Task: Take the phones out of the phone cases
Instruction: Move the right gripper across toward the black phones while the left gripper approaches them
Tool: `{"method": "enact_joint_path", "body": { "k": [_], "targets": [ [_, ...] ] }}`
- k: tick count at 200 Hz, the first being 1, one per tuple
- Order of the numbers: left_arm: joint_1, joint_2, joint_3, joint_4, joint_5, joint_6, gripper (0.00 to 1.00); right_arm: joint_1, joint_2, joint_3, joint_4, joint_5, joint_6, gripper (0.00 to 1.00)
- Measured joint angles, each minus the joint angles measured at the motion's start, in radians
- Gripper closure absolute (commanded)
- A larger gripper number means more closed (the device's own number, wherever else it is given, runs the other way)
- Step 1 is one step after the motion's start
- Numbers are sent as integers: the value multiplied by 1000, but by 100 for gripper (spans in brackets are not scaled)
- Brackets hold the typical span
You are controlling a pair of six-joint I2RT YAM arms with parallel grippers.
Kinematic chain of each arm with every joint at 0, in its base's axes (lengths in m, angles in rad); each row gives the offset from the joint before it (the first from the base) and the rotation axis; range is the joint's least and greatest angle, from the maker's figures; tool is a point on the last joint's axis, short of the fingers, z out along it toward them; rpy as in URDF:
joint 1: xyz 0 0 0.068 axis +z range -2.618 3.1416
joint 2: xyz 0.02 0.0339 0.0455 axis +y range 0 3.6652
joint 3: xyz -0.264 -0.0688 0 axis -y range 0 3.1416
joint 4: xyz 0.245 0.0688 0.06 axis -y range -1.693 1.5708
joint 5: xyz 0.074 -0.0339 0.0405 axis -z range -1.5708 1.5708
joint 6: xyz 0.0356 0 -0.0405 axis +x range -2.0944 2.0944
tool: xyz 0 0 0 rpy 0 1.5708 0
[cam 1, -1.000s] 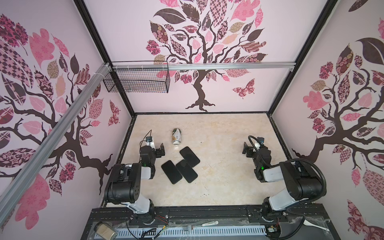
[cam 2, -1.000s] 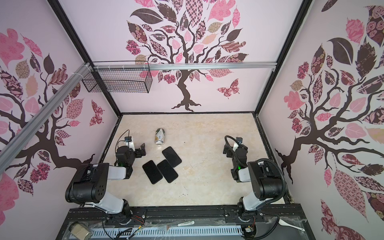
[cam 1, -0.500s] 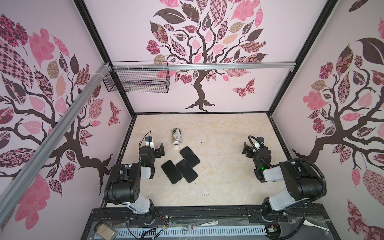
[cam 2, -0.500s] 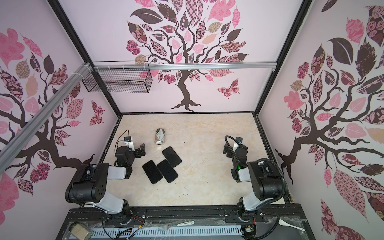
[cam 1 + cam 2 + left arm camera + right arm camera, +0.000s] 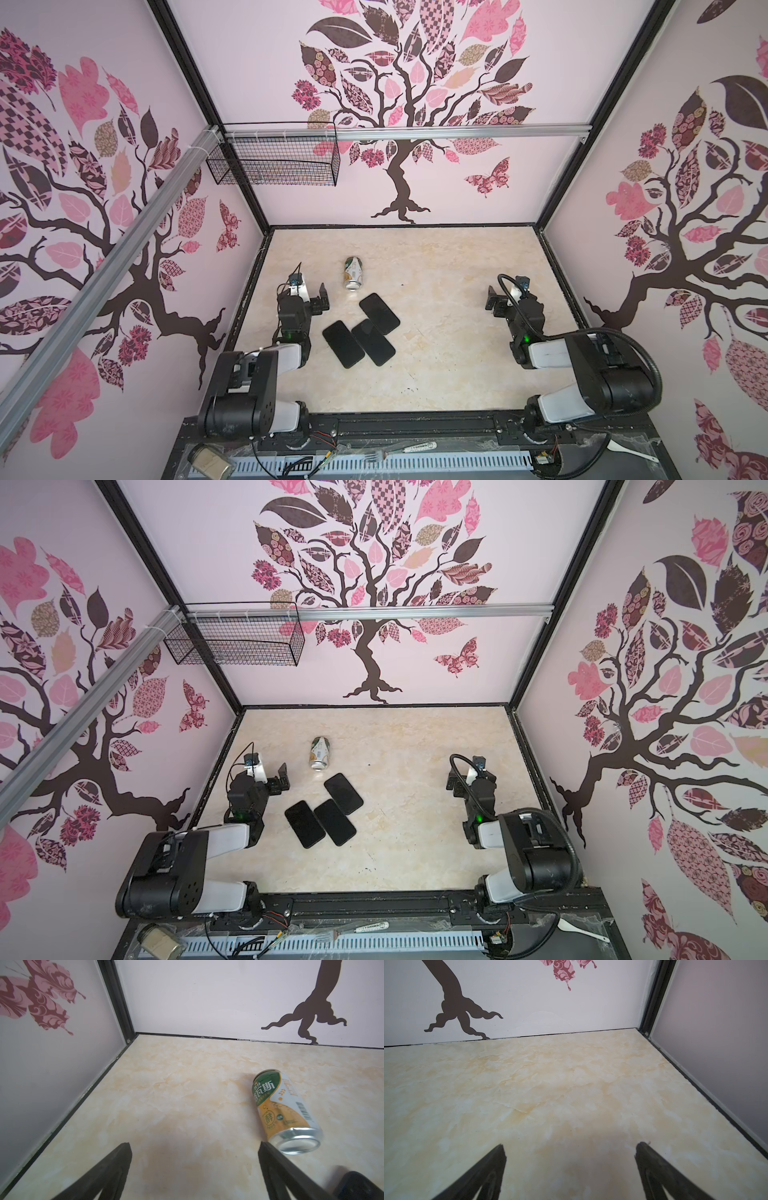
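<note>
Left claw (image 5: pixel 193 1146) near three black phones (image 5: pixel 372 341), apart

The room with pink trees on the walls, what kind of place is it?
Probably a robot test booth: a left arm and a right arm sit on a rail, the walls are sticker-covered panels in a black frame, and phones lie on the tabletop.
</note>
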Motion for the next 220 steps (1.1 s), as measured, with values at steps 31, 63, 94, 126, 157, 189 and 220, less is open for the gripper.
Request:
{"method": "enact_joint_path", "body": {
  "k": [31,63,94,126,157,189,220],
  "targets": [
    [-78,-186,16,-184,-151,-26,1,6,-104,100,-149,-7,53,0],
    [-152,-314,115,-426,-295,-157,2,10,-166,166,-254,-72,207,0],
    [-187,-338,269,-706,-322,-380,2,11,-224,208,-389,-176,353,0],
    [-386,-320,333,-899,-350,-471,2,60,-257,314,-657,-230,442,0],
    [-637,-286,376,-1056,-379,-522,2,161,-257,401,-870,-283,444,0],
    [-819,-288,374,-1136,-380,-607,2,304,-247,452,-1085,-299,398,0],
    [-836,-325,338,-1143,-322,-711,2,523,-170,505,-1218,-294,343,0]
  ]
}}
